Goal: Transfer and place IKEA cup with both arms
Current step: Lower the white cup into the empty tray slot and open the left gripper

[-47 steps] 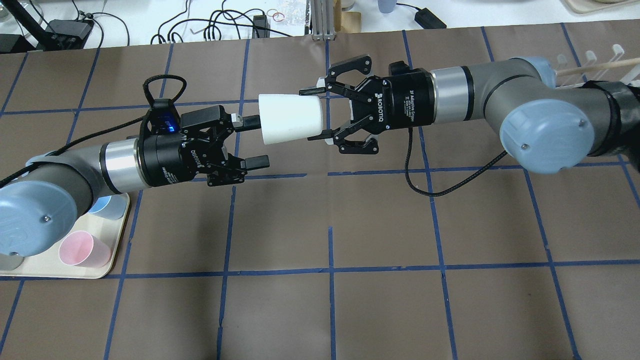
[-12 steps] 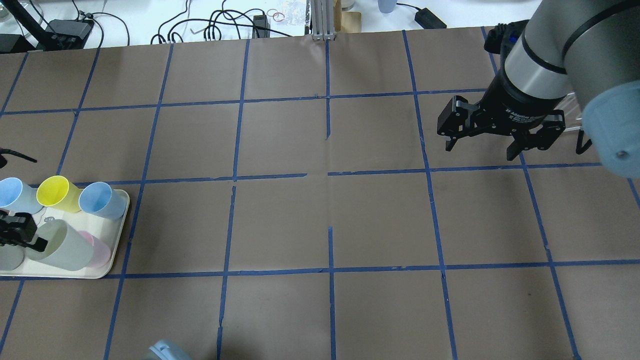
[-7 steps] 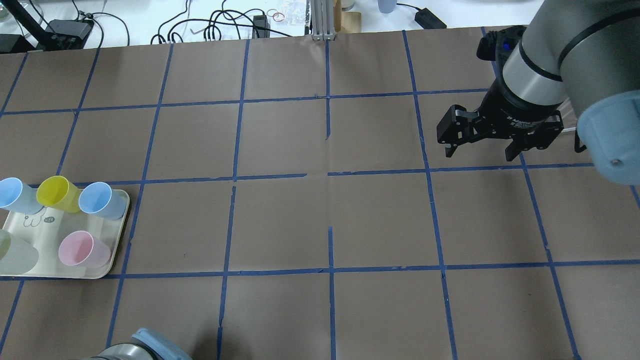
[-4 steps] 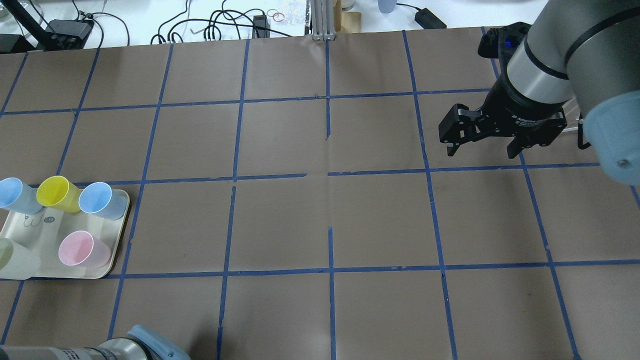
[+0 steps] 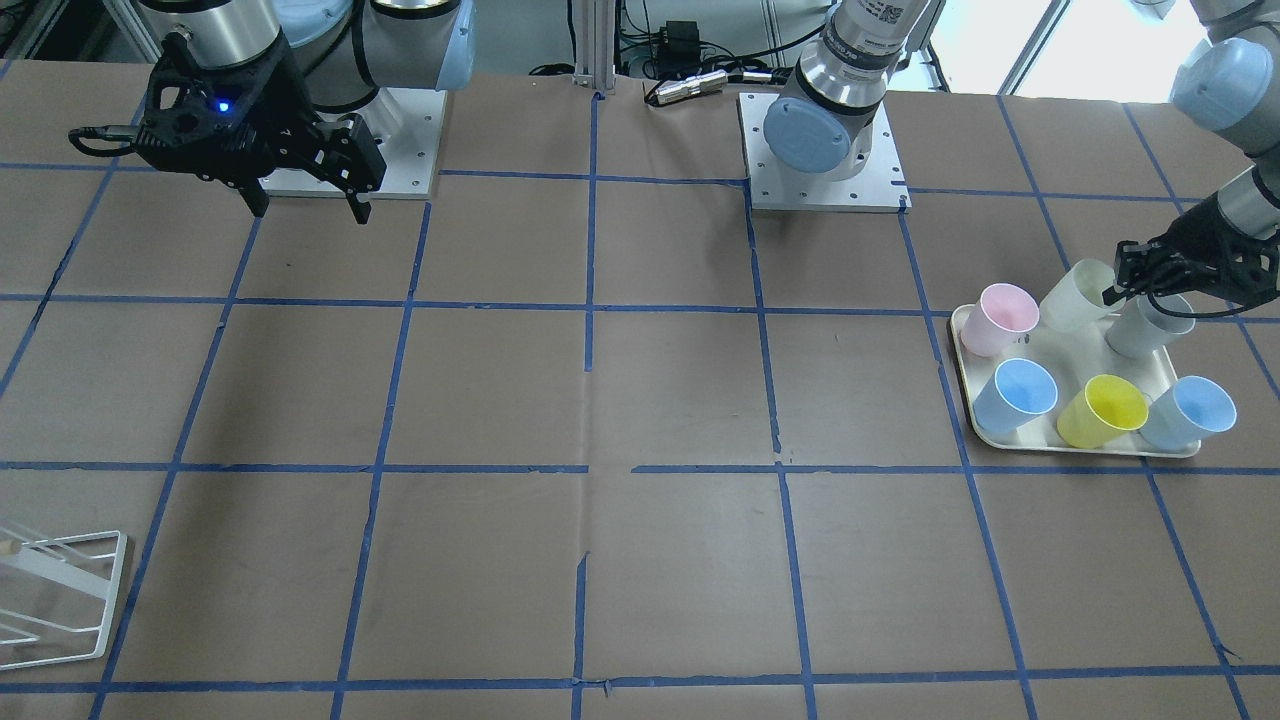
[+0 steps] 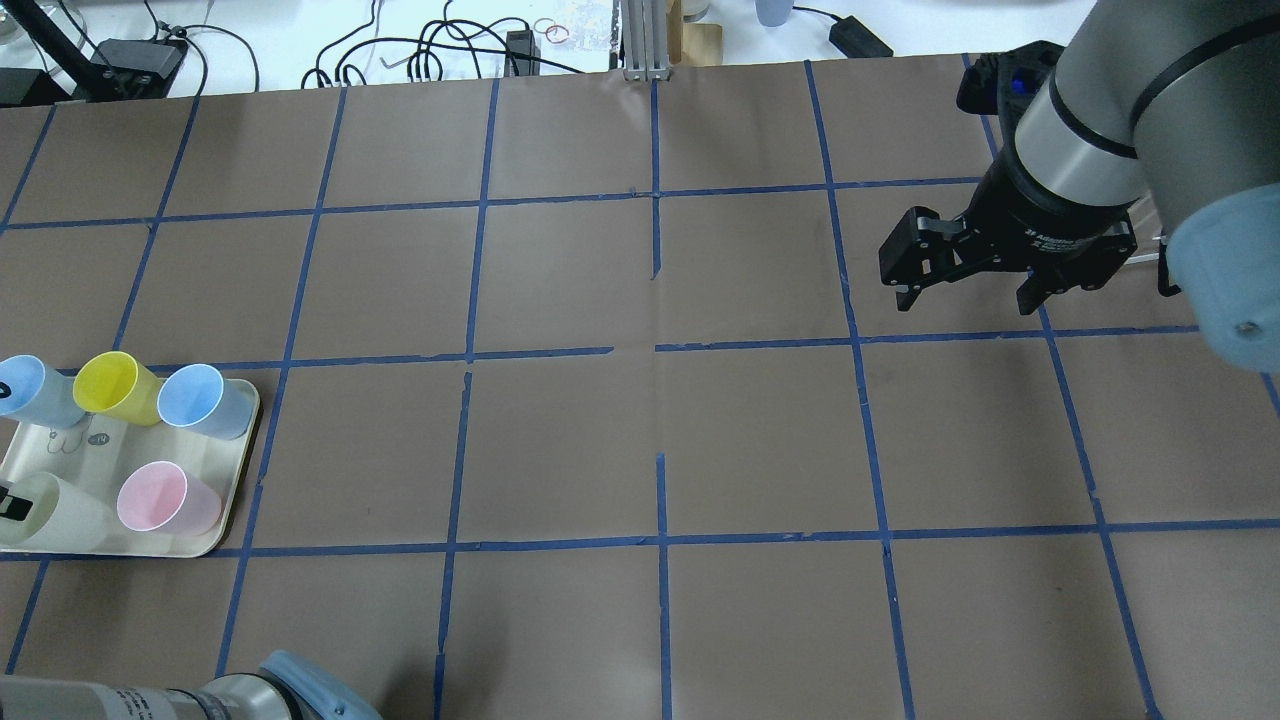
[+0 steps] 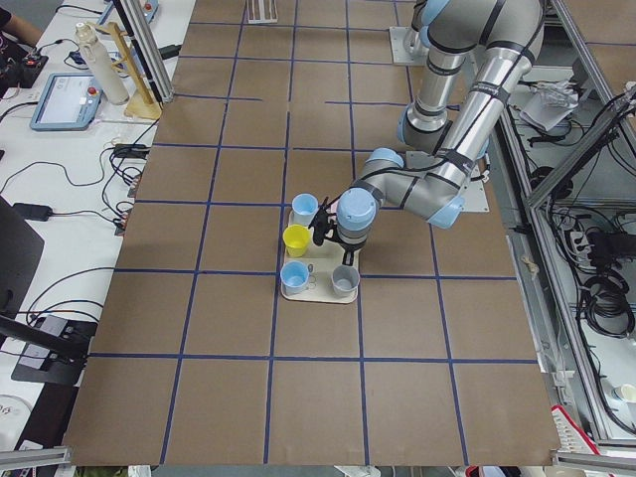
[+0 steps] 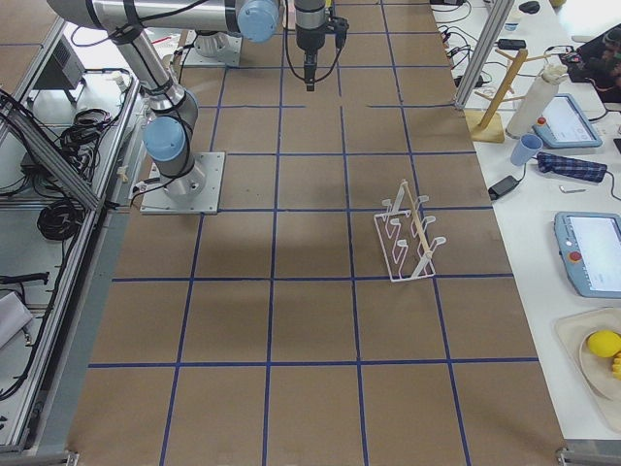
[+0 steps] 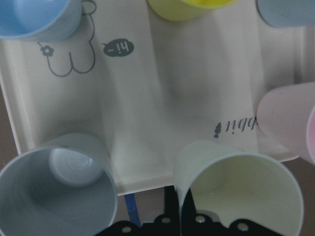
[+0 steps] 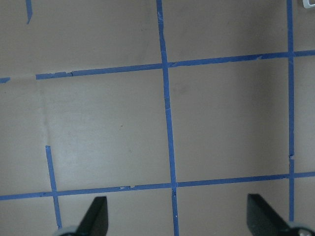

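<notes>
One step left: left end effector [image 5: 1120, 285] grips tilted pale cream plastic tumbler [image 5: 1072, 297] at white tray [image 5: 1075, 350]; right end effector [image 6: 967, 300] wide, empty. You level, release.

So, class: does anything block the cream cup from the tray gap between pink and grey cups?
Nothing visible does. The IKEA cup hangs tilted in the left gripper over bare tray, pink cup one side, grey cup the other.
</notes>
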